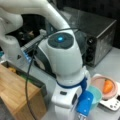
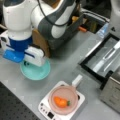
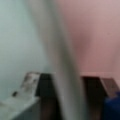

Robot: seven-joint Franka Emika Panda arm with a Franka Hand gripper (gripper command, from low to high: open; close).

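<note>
Teal bowl (image 2: 35, 71) sits on the grey bench (image 2: 65, 65), directly under the arm's wrist; as for the hand itself, I cannot tell whether it is spread or pressed together. Near the bowl, a pink bowl (image 2: 63, 100) holds a carrot (image 2: 61, 102) on a white scale (image 2: 46, 110).

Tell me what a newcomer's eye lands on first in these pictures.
The big white arm fills both front views, its wrist low over a teal bowl at a front view's left; the claw itself shows small below the wrist. Toward a front view's bottom, an orange carrot lies in a pink bowl on a white scale.
</note>
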